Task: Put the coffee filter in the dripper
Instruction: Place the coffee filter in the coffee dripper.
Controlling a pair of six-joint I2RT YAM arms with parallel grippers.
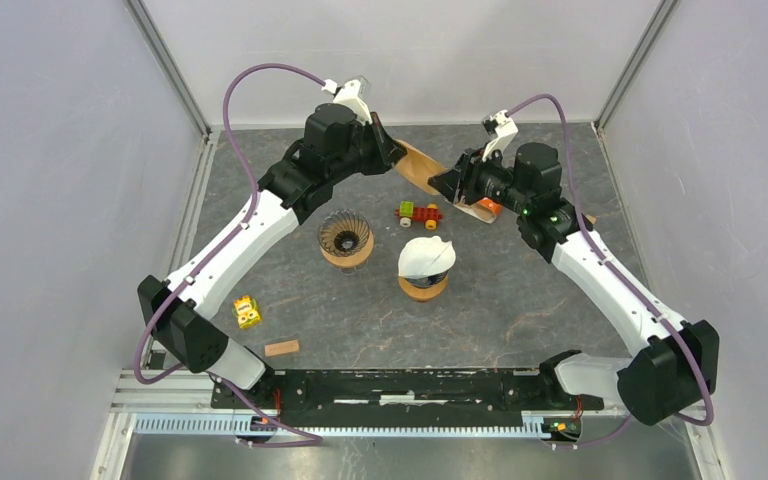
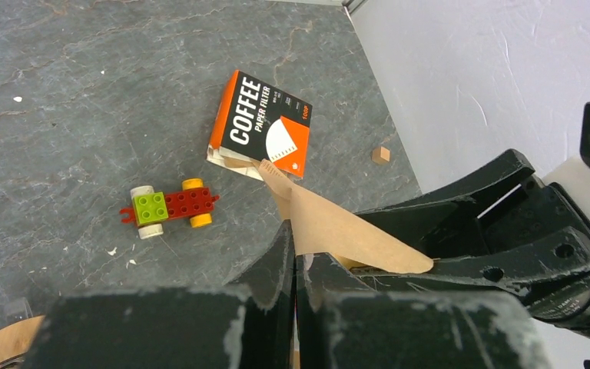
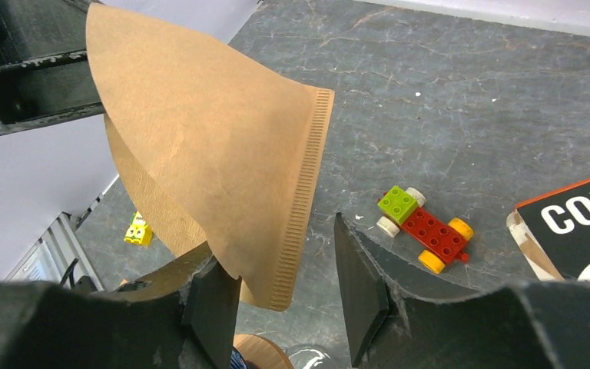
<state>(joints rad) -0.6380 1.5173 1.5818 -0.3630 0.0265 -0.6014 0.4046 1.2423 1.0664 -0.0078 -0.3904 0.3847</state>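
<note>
1. Drippers: two, mid tabletop, near each other but apart. I see the empty dripper point(image 1: 346, 238) on the left. The second dripper point(image 1: 426, 275) on the right has a white filter point(image 1: 424, 253) in it.
2. Brown filter point(image 3: 215, 146): one. It's in the air at the back of the tabletop, between the two wrists, and not in either dripper.
3. One each of the rest: box point(image 2: 265, 127), toy car point(image 1: 418, 213), yellow block point(image 1: 247, 312), wood block point(image 1: 281, 348) and wood cube point(image 2: 381, 154).
4. Left arm point(image 1: 260, 215): stretched from the near-left corner up to back centre, wrist pointing right. The left jaws are pressed together, pinching the brown filter.
5. Right arm point(image 1: 600, 265): stretched from the near-right corner to the back, wrist pointing left, facing the other wrist. The right jaws are spread, with the filter's ribbed edge hanging between them. I can't tell if either pad touches the paper.
</note>
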